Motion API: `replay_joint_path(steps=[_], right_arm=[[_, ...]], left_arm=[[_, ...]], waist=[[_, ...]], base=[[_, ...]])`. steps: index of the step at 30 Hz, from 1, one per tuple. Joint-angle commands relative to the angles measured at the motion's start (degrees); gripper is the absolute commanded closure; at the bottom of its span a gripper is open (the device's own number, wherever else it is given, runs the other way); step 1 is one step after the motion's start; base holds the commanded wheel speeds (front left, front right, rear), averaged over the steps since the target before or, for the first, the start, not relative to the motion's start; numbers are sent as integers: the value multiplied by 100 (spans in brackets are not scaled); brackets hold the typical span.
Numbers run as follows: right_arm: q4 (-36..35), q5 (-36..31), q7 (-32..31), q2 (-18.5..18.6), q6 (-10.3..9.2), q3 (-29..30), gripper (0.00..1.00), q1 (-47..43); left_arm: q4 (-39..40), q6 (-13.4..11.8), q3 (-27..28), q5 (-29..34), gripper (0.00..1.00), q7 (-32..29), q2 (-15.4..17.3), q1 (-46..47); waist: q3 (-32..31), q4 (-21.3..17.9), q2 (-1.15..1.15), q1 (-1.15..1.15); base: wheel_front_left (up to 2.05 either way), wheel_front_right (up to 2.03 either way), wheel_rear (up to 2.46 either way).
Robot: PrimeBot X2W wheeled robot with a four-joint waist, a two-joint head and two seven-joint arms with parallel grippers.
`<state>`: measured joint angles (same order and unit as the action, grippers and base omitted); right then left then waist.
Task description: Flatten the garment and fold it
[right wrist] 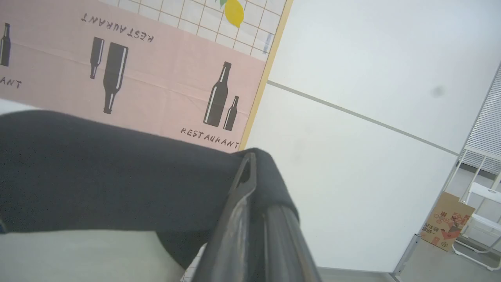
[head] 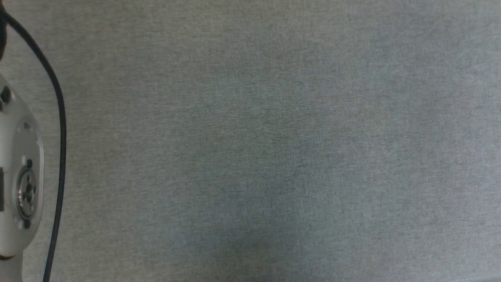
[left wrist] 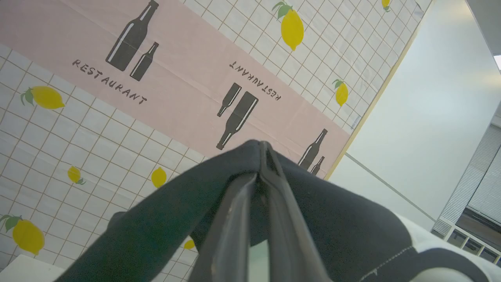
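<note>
The garment [left wrist: 156, 219] hangs lifted in the air. In the left wrist view its black cloth drapes over both sides of my left gripper [left wrist: 263, 147], which is shut on a pinched fold. A stitched seam and a white part [left wrist: 434, 235] show at the lower right. In the right wrist view my right gripper [right wrist: 250, 156] is shut on another black fold of the garment [right wrist: 98, 172], which stretches away to the left with a pale part below it. In the head view a pale arm joint [head: 19, 176] and a black cable [head: 58, 117] sit at the left edge.
A plain grey surface [head: 274, 137] spreads across the head view. Behind the grippers hangs a sheet printed with lemons and bottles [left wrist: 188, 78], beside a white wall [right wrist: 372, 117]. A cardboard box [right wrist: 446, 219] and a white rack [right wrist: 481, 227] stand on the floor.
</note>
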<state>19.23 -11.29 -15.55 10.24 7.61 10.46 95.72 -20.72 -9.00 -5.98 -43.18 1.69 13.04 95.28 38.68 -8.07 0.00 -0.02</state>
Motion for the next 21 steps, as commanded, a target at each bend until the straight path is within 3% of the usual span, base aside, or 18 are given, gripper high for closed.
replay_joint_path(steps=[1,5,13,21], right_arm=[[120,-49,72,17,-12,45,100,14],[472,24,149,57,-12,3,100,-263],[989,521,341,98,-12,-456,100,-1695],[603,1289,41,184,-12,-1022,100,-3744]], left_arm=[[-62,58,2,10,100,20,-5,49],[-323,183,-266,152,100,-143,104,-290],[-762,492,-741,303,100,-576,483,-1700],[-323,580,-1044,153,100,-1087,807,-3830]], waist=[[82,-36,0,2],[48,53,0,2],[-462,43,0,2],[-1425,50,0,2]], base=[[0,0,0],[0,0,0],[0,0,0],[0,0,0]])
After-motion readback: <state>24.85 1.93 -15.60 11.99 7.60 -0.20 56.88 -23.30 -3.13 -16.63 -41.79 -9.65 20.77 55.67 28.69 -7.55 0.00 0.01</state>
